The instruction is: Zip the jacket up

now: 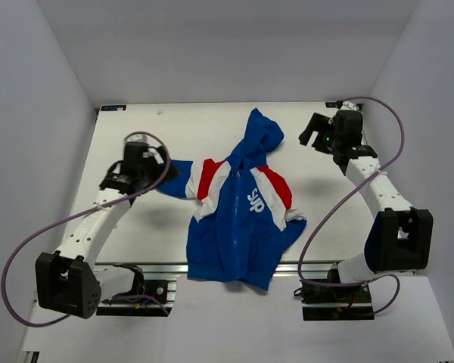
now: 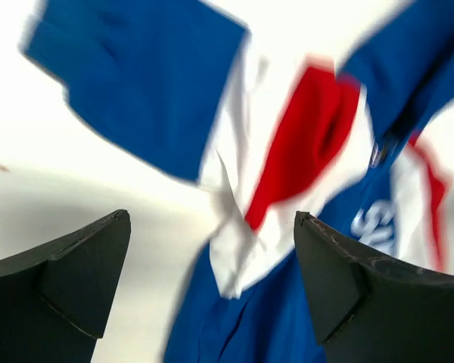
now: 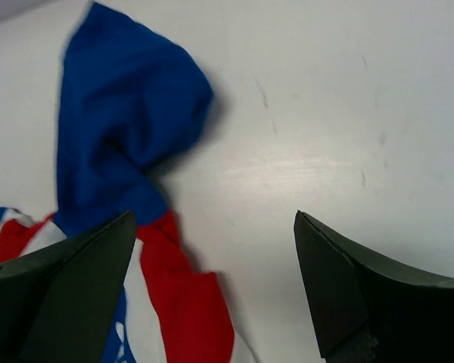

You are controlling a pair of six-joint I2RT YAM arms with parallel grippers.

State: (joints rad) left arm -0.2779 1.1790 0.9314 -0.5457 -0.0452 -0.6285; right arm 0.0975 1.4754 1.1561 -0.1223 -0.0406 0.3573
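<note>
The blue jacket (image 1: pixel 238 227) lies front up in the middle of the table, hood (image 1: pixel 259 132) towards the far side, white lettering on the chest, hem reaching over the near rail. Its front looks closed along the middle; the zip pull is too small to make out. My left gripper (image 1: pixel 163 162) is open and empty, hovering by the jacket's left sleeve (image 1: pixel 180 180). The left wrist view shows that sleeve (image 2: pixel 136 83) and the red band (image 2: pixel 306 136) beyond my open gripper (image 2: pixel 212 215). My right gripper (image 1: pixel 312 130) is open and empty, to the right of the hood (image 3: pixel 129 113); it also shows in its own view (image 3: pixel 216 215).
White walls (image 1: pixel 45 113) enclose the table on the left, far and right sides. A metal rail (image 1: pixel 166 266) runs along the near side between the arm bases. Purple cables (image 1: pixel 30 242) loop beside both arms.
</note>
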